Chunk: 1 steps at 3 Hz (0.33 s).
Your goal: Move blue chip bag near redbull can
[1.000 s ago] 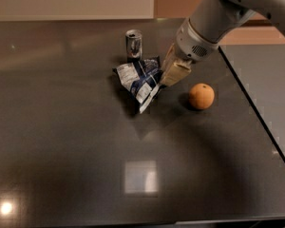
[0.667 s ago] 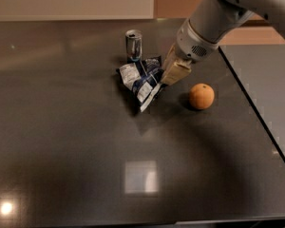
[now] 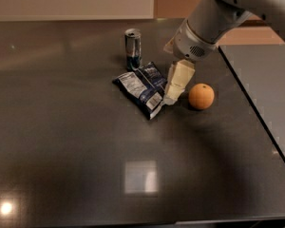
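The blue chip bag (image 3: pixel 141 87) lies flat on the dark table (image 3: pixel 61 137), its white nutrition panel facing up. The redbull can (image 3: pixel 132 49) stands upright just behind the bag, close to its top corner. My gripper (image 3: pixel 172 98) hangs from the arm (image 3: pixel 204 27) at the upper right, its cream fingers (image 3: pixel 178 82) pointing down at the bag's right edge, touching or just beside it.
A round orange (image 3: pixel 201 96) sits on the table just right of the gripper. The table's right edge (image 3: pixel 256 113) runs diagonally, with a lower grey surface beyond it. Bright light reflections show at the front of the table.
The bag lies slightly flatter than before and the gripper has shifted a little at its right edge. The can and orange have not moved.
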Motion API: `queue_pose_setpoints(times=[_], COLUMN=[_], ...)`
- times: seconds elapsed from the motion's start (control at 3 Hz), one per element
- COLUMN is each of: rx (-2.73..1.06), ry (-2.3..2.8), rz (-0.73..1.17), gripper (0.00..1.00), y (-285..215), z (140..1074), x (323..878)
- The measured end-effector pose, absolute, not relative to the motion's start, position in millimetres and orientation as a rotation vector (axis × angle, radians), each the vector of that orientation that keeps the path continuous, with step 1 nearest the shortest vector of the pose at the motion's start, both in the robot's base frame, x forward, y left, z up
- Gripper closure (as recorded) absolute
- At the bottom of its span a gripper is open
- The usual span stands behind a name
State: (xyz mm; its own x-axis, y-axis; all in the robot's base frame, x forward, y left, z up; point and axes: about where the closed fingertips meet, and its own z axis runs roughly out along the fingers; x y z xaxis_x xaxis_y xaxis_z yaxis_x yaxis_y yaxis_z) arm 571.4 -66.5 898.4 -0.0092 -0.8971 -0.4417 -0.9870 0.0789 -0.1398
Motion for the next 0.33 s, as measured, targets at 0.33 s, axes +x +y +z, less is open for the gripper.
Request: queue_pose_setpoints(times=[0.33], rx=[-1.860], ry=[1.949], rz=[0.291], gripper=[0.00], y=[-66.4], z=[898.4], x=[571.4])
